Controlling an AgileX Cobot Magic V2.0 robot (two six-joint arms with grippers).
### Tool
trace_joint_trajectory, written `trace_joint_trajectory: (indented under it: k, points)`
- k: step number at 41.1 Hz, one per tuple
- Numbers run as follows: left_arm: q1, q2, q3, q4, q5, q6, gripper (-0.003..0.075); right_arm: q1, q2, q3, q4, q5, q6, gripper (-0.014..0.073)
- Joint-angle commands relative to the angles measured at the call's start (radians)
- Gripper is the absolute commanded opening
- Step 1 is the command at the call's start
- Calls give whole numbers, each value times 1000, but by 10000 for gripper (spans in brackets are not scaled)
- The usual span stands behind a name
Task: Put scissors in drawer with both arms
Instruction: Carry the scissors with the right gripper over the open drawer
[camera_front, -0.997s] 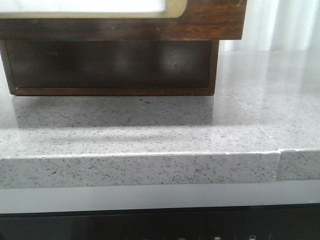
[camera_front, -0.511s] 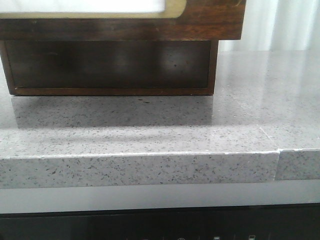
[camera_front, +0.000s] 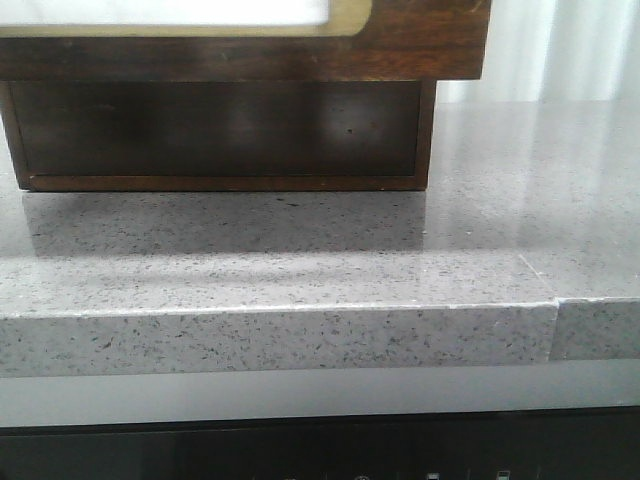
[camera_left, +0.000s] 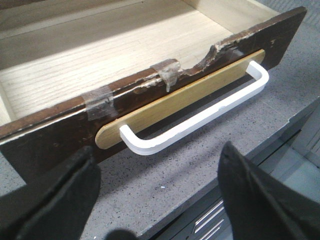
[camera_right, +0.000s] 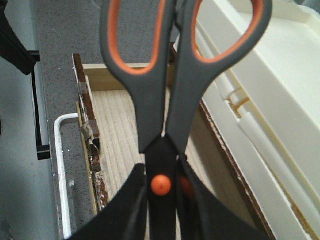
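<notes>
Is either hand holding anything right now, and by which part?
The right hand grips the grey scissors with orange-lined loops at the pivot, above the open wooden drawer. The left hand is open and empty.

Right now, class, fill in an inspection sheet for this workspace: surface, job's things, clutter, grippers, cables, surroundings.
Surface: grey speckled stone counter, with a seam in its front edge toward the right.
Job's things: scissors held over the open drawer, handles away from the fingers, blades closed. The drawer is pulled out, nothing seen on its pale wooden floor; white handle on a tan backing strip; the front's top edge is chipped and patched with clear tape.
Clutter: nothing seen.
Grippers: right gripper shut on the scissors near the orange pivot; left gripper open, in front of the handle, not touching it.
Cables: nothing seen.
Surroundings: cream plastic unit beside the drawer; pale curtain behind.
</notes>
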Motion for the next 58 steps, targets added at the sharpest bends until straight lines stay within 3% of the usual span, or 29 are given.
trace_joint_trajectory:
  k: [1,10,25,30,40,50,58]
  points:
    - [-8,0,-31,-14,-84,-11,493,58,19,-27,-23,-101,-12,38]
    - [-8,0,-31,-14,-84,-11,493,143,124,-27,-142,-183,-12,38]
    - [-8,0,-31,-14,-84,-11,493,152,230,-27,-283,-181,-10,46]
    - [-8,0,-31,-14,-84,-11,493,152,235,-27,-300,-178,-10,109]
    - [-8,0,-31,-14,-84,-11,493,152,235,-27,-334,-183,-10,348]
    - [-8,0,-31,-14,-84,-11,493,152,235,-27,-334,-184,7,363]
    - [-8,0,-31,-14,-84,-11,493,150,224,-27,-334,-184,125,363]
